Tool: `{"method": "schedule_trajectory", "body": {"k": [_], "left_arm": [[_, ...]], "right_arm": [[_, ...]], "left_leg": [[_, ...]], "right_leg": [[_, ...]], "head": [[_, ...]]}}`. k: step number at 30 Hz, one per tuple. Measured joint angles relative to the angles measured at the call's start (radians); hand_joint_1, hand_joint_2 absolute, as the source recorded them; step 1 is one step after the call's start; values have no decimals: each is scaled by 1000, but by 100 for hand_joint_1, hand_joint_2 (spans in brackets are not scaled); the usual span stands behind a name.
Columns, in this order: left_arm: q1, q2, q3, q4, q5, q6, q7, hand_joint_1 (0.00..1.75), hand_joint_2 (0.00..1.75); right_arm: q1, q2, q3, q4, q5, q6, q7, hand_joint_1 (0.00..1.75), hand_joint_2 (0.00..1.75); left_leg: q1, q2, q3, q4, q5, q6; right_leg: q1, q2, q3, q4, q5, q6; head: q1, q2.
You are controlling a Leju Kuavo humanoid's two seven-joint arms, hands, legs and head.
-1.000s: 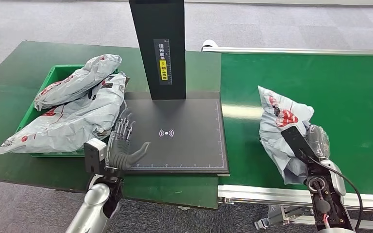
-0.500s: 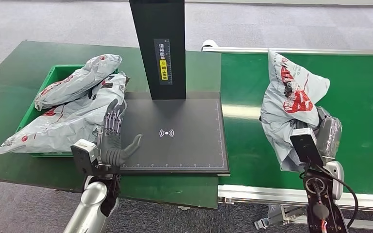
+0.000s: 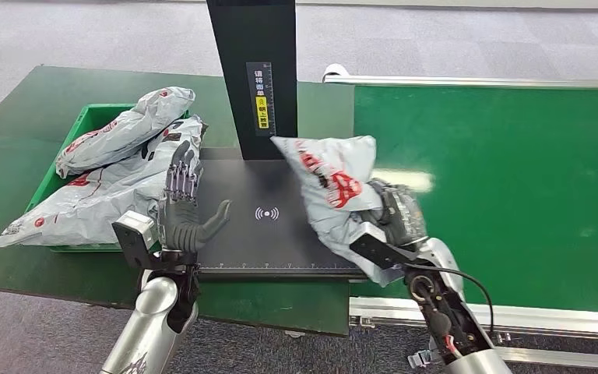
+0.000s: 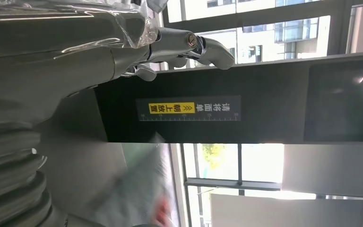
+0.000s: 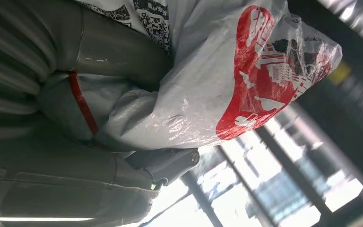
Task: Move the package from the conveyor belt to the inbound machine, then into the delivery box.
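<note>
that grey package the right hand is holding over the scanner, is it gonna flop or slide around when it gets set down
Probably floppy: the grey package is a crumpled plastic mailer that bulges and sags around the right hand. Its film looks glossy in the right wrist view, so it may slip in a loose hold. It seems unlikely to roll on the flat black scanner pad.

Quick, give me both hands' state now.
Left hand: open, holding nothing.
Right hand: holding the package.

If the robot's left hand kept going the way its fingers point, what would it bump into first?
Probably the grey packages heaped in the green box. The left hand points up along the scanner's edge toward them, though depth is unclear.
</note>
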Motion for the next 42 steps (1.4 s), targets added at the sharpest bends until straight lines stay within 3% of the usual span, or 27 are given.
{"method": "schedule_trajectory", "body": {"k": [5, 8, 11, 12, 15, 16, 23, 27, 42], "left_arm": [[-33, -11, -13, 26, 4, -10, 0, 0, 175], [-57, -14, -22, 45, 12, -17, 0, 0, 175], [-71, -16, -29, 61, 19, -20, 0, 0, 175], [-73, -16, -31, 66, 20, -21, 0, 0, 175], [-79, -16, -38, 79, 25, -22, -1, 0, 175], [-81, -16, -39, 83, 26, -22, -2, 0, 175], [-86, -16, -43, 102, 31, -21, -5, 0, 175], [-84, -13, -42, 103, 32, -21, -7, 0, 175], [-82, -5, -49, 114, 33, -17, -11, 0, 175]], "right_arm": [[-86, 67, 131, 172, -27, 68, 3, 175, 175], [-122, 87, 170, 251, -81, 132, -9, 175, 175], [-131, 98, 193, 310, -118, 131, -36, 175, 175], [-132, 101, 197, 325, -124, 118, -42, 144, 175], [-131, 106, 204, 352, -142, 71, -56, 14, 175], [-130, 107, 204, 356, -154, 58, -65, 0, 175], [-119, 100, 170, 338, -256, 28, -111, 0, 175], [-76, 82, 111, 250, -347, 40, -129, 0, 175], [31, 49, -19, 23, -485, 108, -178, 0, 175]], "left_leg": [[0, 0, -1, 0, 0, 0], [0, 0, -1, 0, 0, 0], [0, 0, -1, 0, 0, 0], [0, 0, -1, 0, 0, 0], [0, 0, 0, 0, 0, 0], [0, 0, 0, 0, 0, 0], [0, 0, 0, 0, 0, 0], [0, -1, -1, 0, -1, 0], [0, 0, -1, 0, -1, 0]], "right_leg": [[0, 0, -1, 0, 0, 0], [0, 0, -1, 0, 0, 0], [0, 0, -1, 0, 0, 0], [0, 0, -1, 0, 0, 0], [0, 0, -1, 0, 0, 0], [0, 0, -1, 0, 0, 0], [0, 0, -1, 0, 0, 0], [0, 0, -1, 0, 0, 0], [0, 0, -1, 0, 0, 0]], "head": [[0, 0], [0, 0], [0, 0], [0, 0], [0, 0], [0, 0], [0, 0], [0, 0], [0, 0]]}}
